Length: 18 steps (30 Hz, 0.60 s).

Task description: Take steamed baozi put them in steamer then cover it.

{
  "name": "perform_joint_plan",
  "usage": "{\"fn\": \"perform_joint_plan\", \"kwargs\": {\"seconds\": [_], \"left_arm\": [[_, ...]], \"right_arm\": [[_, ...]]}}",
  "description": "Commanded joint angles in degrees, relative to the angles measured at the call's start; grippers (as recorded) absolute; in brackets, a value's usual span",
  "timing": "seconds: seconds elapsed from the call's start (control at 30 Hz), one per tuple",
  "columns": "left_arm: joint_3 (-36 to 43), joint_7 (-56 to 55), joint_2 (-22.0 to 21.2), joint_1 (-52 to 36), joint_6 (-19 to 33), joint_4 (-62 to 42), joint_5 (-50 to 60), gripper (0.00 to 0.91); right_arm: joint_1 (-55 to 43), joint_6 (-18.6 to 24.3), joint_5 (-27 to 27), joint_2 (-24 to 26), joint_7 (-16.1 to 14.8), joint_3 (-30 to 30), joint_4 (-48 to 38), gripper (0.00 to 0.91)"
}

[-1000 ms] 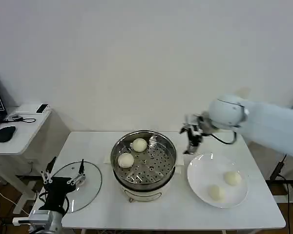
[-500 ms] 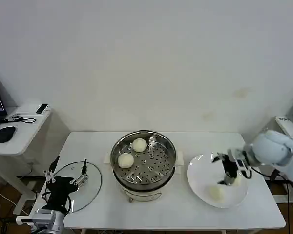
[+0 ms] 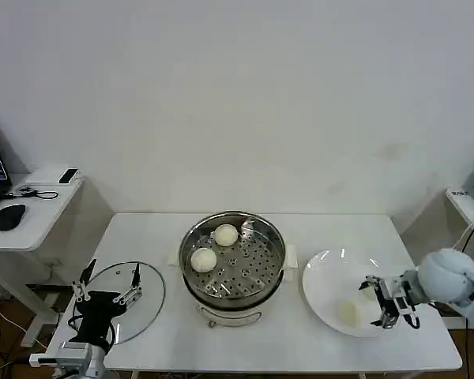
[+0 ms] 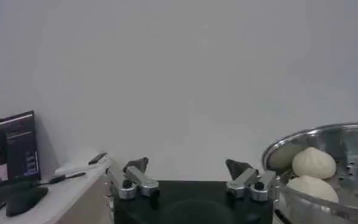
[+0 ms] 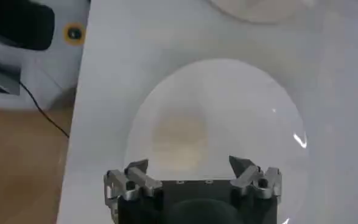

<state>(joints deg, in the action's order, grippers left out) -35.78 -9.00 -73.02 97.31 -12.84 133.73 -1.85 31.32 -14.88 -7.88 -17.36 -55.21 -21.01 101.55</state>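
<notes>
The steamer (image 3: 233,254) stands mid-table with two steamed baozi (image 3: 226,234) (image 3: 203,259) on its holed tray; the left wrist view shows its rim (image 4: 325,135) and both buns (image 4: 313,162) (image 4: 307,186). On the white plate (image 3: 328,276) lies one baozi (image 3: 348,313), and another (image 3: 368,291) is half hidden by my right gripper (image 3: 381,302), which is open, low over the plate's right side. In the right wrist view its gripper (image 5: 188,164) points at a blurred baozi (image 5: 182,140). The glass cover (image 3: 138,304) lies flat at the left, my open left gripper (image 3: 107,286) (image 4: 187,165) above it.
A side desk (image 3: 31,207) with a mouse (image 3: 10,215) stands left of the table. Bare tabletop (image 3: 340,233) lies behind the plate and in front of the steamer. The table's right edge (image 3: 434,316) is close to my right arm.
My right gripper swung from behind the plate near the steamer out to the right and came down low over the plate's right side. The left gripper barely shifted. The buns stayed put.
</notes>
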Motion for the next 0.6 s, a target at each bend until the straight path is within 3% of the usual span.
{"fn": "perform_joint_plan", "kwargs": {"seconds": [0.03, 0.6], "left_arm": [[0.13, 0.0, -0.12, 0.22, -0.09, 0.11, 0.47, 0.907], [-0.52, 0.02, -0.24, 0.43, -0.04, -0.23, 0.52, 0.907]], "right_arm": [[9.75, -1.23, -6.27, -4.49, 1.36, 8.05, -1.34, 0.907], [0.52, -5.85, -2.99, -8.86, 1.52, -2.07, -5.25, 0.907]]}}
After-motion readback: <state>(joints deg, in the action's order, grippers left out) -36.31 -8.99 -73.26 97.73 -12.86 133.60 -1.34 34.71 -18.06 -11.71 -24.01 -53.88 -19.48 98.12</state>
